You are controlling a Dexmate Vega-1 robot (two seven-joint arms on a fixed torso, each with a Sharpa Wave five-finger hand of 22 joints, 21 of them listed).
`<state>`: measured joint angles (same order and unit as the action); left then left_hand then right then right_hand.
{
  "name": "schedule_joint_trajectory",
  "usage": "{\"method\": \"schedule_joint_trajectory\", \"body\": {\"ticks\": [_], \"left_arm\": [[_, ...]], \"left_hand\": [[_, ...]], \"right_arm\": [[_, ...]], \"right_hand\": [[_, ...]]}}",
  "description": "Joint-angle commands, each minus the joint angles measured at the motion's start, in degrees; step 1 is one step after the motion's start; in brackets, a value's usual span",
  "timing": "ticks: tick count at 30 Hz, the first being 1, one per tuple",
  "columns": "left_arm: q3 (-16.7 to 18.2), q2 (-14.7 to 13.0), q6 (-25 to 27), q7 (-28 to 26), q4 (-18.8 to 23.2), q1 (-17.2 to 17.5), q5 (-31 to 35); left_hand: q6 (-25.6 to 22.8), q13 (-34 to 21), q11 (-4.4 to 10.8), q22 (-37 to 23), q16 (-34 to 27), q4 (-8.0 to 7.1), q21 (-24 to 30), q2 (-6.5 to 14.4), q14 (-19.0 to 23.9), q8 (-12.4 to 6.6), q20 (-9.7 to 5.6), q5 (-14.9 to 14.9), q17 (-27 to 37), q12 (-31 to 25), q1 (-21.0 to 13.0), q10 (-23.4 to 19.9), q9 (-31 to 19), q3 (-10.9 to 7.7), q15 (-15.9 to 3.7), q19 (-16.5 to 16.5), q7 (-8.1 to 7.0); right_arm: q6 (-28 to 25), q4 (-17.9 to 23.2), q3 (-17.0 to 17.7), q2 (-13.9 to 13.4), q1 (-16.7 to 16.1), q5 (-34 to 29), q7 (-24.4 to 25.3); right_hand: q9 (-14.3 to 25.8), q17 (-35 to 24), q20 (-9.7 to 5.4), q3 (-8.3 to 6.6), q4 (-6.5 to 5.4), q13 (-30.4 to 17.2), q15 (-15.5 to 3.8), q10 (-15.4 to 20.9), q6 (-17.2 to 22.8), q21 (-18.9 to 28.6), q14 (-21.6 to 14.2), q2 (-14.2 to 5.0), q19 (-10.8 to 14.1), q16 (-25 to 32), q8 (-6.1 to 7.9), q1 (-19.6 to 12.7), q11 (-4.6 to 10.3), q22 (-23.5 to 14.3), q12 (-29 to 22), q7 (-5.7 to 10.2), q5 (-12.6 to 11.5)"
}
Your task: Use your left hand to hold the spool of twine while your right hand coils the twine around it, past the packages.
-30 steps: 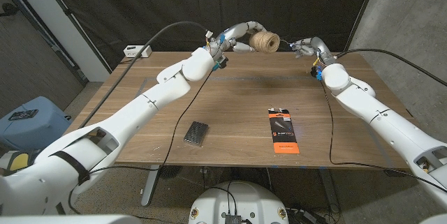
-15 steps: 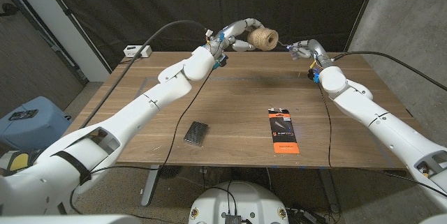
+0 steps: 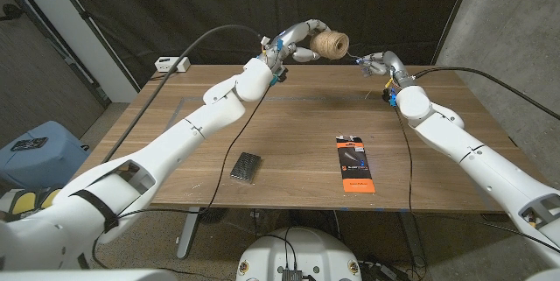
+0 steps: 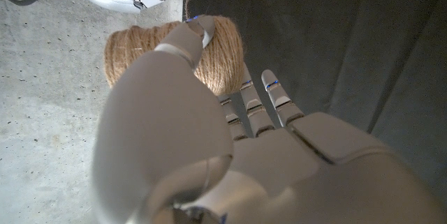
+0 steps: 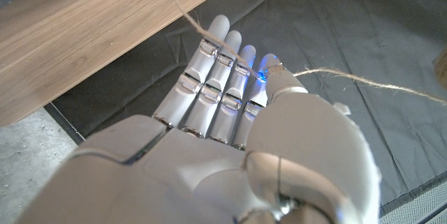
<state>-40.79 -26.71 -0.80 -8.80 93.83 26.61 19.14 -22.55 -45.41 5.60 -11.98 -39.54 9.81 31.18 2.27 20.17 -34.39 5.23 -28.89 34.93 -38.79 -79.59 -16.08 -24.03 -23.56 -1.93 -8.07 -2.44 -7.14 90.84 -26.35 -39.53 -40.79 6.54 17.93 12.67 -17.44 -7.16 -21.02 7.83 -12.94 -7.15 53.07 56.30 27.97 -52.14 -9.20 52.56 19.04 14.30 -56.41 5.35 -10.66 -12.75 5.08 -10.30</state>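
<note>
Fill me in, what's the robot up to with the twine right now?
The left hand holds the spool of twine in the air beyond the table's far edge. The right hand is beside it with the loose strand of twine running across its fingers, mid-coil. Two packages, a dark one and an orange-and-black one, lie untouched on the near part of the table.

This looks like a robotics lab or test bay rather than a home: a plain wooden tabletop (image 3: 289, 132) stands before black curtains (image 3: 175, 1) hung as a backdrop, with a bare concrete wall (image 3: 507, 18) at one side and a grey floor below. A white power strip (image 3: 171, 63) lies at the far corner, black cables (image 3: 411, 154) trail across the wood, and a blue bin (image 3: 35, 151) sits beside the table
</note>
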Motion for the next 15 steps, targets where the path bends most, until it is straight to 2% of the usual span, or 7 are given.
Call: {"method": "schedule_joint_trajectory", "body": {"ticks": [1, 15], "left_arm": [[-0.99, 0.89, 5.36, -0.84, 1.10, -0.23, 1.03], [-2.29, 1.67, 11.07, -2.79, 2.34, -0.19, 2.34]], "left_hand": [[-5.13, -3.37, -4.11, -0.15, -0.52, -0.42, 0.49, 3.01, -0.02, -1.25, 0.24, -0.32, 0.27, -0.52, 2.01, -3.75, -0.50, -0.62, 0.39, 0.39, 4.84], [-4.59, -3.54, -4.95, -0.20, -0.57, -0.30, 0.42, 2.91, -0.65, -0.77, 0.61, -0.55, 0.54, -0.28, 1.73, -3.12, -0.48, -0.73, 1.17, 1.04, 5.55]], "right_arm": [[0.00, 1.01, -0.15, 0.51, -0.56, 0.17, 0.15], [-1.29, 3.19, 0.08, 0.90, -1.54, 0.83, 0.64]], "right_hand": [[0.25, -0.16, -3.58, 0.11, 0.07, -0.19, -5.20, 0.65, 0.45, 0.43, -0.39, -0.42, -0.40, -0.12, 0.10, -0.25, -0.01, -0.16, 0.21, 0.04, 0.19], [0.28, -0.23, -3.57, 0.14, 0.08, -0.24, -5.23, 0.65, 0.49, 0.65, -0.55, -0.46, -0.30, -0.11, 0.01, -0.32, -0.12, -0.15, 0.24, 0.06, 0.21]]}}
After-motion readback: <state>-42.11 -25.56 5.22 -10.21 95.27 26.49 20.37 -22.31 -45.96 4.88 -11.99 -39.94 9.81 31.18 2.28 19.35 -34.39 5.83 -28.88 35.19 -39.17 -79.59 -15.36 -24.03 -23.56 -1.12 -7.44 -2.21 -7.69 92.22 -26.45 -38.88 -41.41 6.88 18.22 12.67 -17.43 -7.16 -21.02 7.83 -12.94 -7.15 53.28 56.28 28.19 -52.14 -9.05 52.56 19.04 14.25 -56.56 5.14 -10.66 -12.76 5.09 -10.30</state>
